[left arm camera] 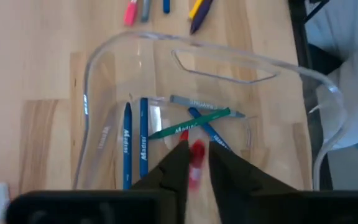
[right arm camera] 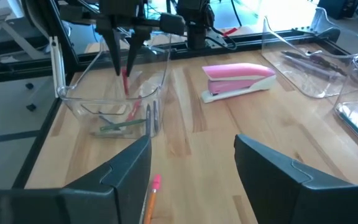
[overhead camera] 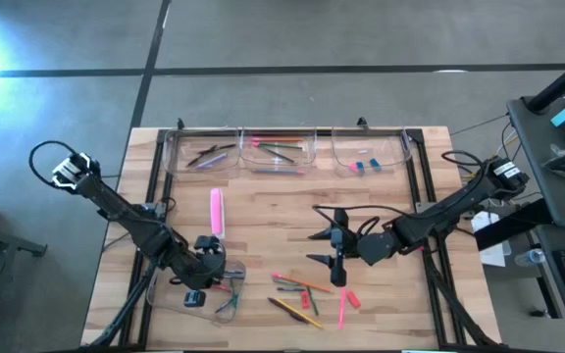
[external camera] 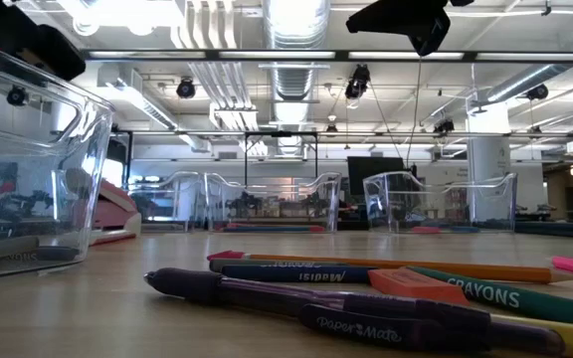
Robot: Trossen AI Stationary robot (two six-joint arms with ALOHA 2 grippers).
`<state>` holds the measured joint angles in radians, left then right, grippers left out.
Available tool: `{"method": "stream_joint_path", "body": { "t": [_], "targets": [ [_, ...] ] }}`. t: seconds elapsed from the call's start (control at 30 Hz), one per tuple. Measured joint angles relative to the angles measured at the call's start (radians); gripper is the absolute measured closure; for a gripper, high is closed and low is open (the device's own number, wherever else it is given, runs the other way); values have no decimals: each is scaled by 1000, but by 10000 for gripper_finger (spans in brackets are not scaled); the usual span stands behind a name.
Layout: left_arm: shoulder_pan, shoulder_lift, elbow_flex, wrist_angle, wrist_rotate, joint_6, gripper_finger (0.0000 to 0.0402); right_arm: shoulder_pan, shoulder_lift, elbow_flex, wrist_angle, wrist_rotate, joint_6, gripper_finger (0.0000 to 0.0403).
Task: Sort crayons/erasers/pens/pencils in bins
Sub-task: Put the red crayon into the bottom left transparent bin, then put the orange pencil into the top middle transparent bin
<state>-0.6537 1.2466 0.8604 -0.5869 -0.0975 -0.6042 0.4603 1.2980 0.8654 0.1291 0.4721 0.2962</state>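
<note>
1. Left gripper [overhead camera: 207,275] is down over the near-left bin [overhead camera: 165,294], fingers pinched on a red crayon [left arm camera: 196,163]. The right wrist view shows it too: the crayon hangs between the fingertips, just inside the bin's rim.
2. That bin already has sticks lying on its floor: two blue crayons [left arm camera: 135,142] side by side, a green one [left arm camera: 188,126] crossed over another blue one, plus a grey one.
3. Right gripper [overhead camera: 333,247] hovers above the table middle, fingers about half open, nothing in them.
4. Loose pile [overhead camera: 307,294] sits on the wood just in front of the right gripper: orange and yellow pencils, a pink one, a green crayon, a small red eraser [overhead camera: 352,298]. The low view has a purple pen [external camera: 306,303] lying across the front of it.
5. Three more bins line the far edge. Far-left bin [overhead camera: 202,149] holds dark pens, the middle bin [overhead camera: 279,150] has long coloured sticks, the far-right bin [overhead camera: 371,149] has a blue eraser and a pink one [overhead camera: 361,167].
6. A pink stapler [overhead camera: 216,212] lies on the table between the far bins and the left gripper.
</note>
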Motion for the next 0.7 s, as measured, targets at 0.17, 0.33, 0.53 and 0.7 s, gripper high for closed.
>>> {"method": "stream_joint_path", "body": {
  "t": [0.17, 0.33, 0.53, 0.7],
  "targets": [
    [10, 24, 0, 0, 7, 12, 293, 0, 0, 0, -4, 0, 0, 184],
    [33, 7, 8, -4, -9, 13, 250, 0, 0, 0, -25, 0, 0, 184],
    [45, -62, 66, 17, -45, 97, 243, 0, 0, 0, -88, -2, 27, 184],
    [47, -106, 12, 372, -391, 322, 242, 1, 0, 0, -262, -10, 160, 184]
  ]
}}
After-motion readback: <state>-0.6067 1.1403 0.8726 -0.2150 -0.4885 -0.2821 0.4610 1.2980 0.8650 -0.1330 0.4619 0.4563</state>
